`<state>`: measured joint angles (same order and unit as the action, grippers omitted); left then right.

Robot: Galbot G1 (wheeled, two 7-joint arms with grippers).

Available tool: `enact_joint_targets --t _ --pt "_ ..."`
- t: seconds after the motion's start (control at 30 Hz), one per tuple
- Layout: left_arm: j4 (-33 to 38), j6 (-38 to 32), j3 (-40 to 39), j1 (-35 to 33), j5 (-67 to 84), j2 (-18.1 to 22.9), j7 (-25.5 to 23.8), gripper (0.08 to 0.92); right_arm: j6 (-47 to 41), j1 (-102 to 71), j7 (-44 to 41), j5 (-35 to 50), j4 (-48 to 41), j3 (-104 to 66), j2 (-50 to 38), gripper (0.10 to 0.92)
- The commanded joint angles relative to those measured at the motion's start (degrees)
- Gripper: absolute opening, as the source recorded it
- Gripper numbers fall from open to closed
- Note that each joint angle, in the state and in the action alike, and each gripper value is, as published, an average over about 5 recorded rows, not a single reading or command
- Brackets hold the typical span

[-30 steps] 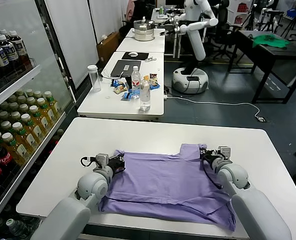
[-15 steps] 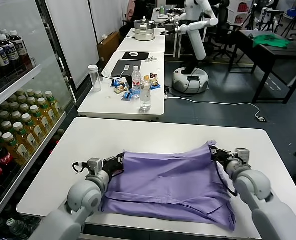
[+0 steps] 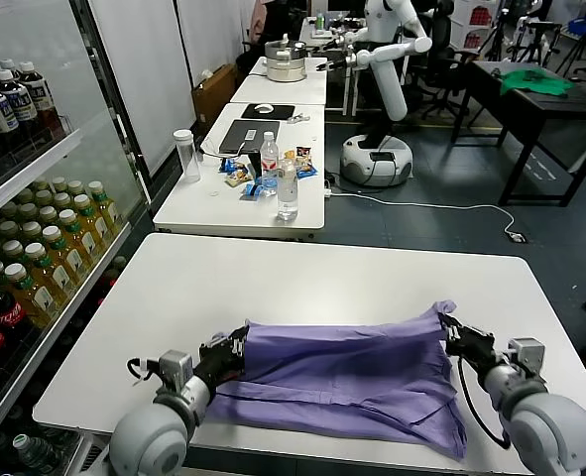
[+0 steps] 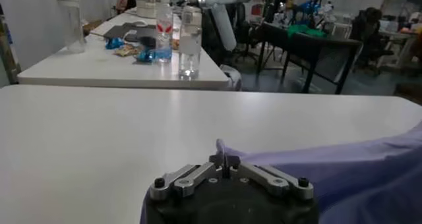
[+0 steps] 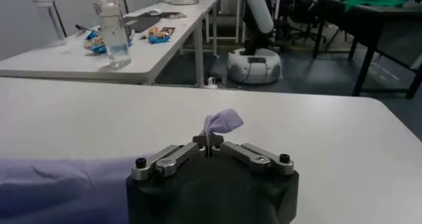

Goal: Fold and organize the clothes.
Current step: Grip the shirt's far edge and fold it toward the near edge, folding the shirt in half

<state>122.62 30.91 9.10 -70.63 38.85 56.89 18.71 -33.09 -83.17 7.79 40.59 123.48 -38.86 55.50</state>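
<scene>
The lavender T-shirt lies on the white table near its front edge, its far edge lifted and stretched between my two grippers. My left gripper is shut on the shirt's far left corner; the left wrist view shows the fabric pinched in the closed jaws. My right gripper is shut on the far right corner; the right wrist view shows a tuft of purple cloth sticking out of the closed jaws. No print shows.
A second table behind holds water bottles, snacks and a laptop. A drinks shelf stands at the left. Another robot and a dark table with a green cloth are farther back.
Both grippers have pulled the shirt's far edge toward the table's front and spread wider apart, so the shirt's visible depth has shrunk and the far edge is now taut.
</scene>
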Motion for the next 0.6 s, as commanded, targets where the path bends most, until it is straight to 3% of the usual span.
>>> enact_joint_targets --t 0.03,0.3,0.6 --pt "4.03 0.24 0.03 -9.08 -8.84 -0.35 0.28 0.102 -0.04 -9.32 0.12 -3.31 4.10 -3.46 2.41 0.114" --pt "3.71 0.52 -0.05 -10.92 -14.37 0.52 -0.30 0.118 -0.10 -6.54 0.57 -8.48 1.04 1.31 5.14 0.120" --pt "5.71 -3.90 1.53 -13.27 -18.76 5.19 2.04 0.350 0.04 -8.03 0.03 -12.03 3.07 1.74 7.56 0.343"
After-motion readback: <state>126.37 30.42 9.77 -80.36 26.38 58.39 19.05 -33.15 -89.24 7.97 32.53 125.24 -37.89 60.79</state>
